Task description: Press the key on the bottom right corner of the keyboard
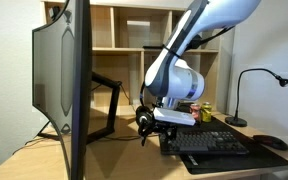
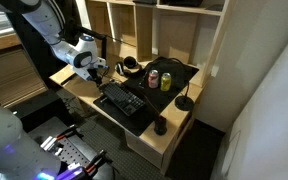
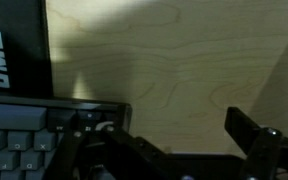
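Keyboard (image 1: 219,148) lies low on the wooden counter (image 1: 119,158) in an exterior view, the pincer (image 1: 162,128) hanging at its end nearest the monitor (image 1: 64,85). In an exterior view it (image 2: 122,103) sits before the shelves. The wrist view shows the pincer (image 3: 159,135) spread apart over bare wood, the keyboard's corner lower left.

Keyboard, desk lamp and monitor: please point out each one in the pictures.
keyboard (image 1: 212,142), in an exterior view, on the middle of its key rows.
desk lamp (image 1: 236,121), in an exterior view, on its base.
monitor (image 1: 58,85), in an exterior view, on its back panel.
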`<state>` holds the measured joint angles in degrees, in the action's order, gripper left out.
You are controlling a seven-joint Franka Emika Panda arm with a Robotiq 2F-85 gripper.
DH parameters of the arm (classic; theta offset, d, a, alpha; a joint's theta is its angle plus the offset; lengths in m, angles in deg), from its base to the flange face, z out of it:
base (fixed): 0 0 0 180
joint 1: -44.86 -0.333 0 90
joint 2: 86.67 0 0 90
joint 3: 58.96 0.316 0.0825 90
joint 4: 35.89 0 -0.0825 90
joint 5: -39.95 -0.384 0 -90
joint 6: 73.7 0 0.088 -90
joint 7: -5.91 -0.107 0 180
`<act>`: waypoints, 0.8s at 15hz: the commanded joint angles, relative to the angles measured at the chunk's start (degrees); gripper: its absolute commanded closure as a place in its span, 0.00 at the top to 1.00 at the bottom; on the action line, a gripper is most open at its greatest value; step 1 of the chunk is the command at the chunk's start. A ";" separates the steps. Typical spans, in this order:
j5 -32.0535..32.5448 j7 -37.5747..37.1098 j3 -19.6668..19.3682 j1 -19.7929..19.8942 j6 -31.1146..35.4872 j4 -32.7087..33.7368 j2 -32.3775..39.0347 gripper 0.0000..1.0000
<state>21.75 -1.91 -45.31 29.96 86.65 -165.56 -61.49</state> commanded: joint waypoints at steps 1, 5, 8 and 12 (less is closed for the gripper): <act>0.69 -0.84 0.39 0.66 3.75 1.05 3.13 1.00; 2.40 -2.69 -1.24 -0.52 5.74 0.85 4.51 1.00; 3.69 -4.52 -1.68 -1.03 6.53 -0.46 3.29 1.00; 0.51 -1.02 3.73 4.31 -0.38 -5.38 -7.52 1.00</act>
<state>24.31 -5.75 -45.31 30.09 90.56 -165.69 -60.37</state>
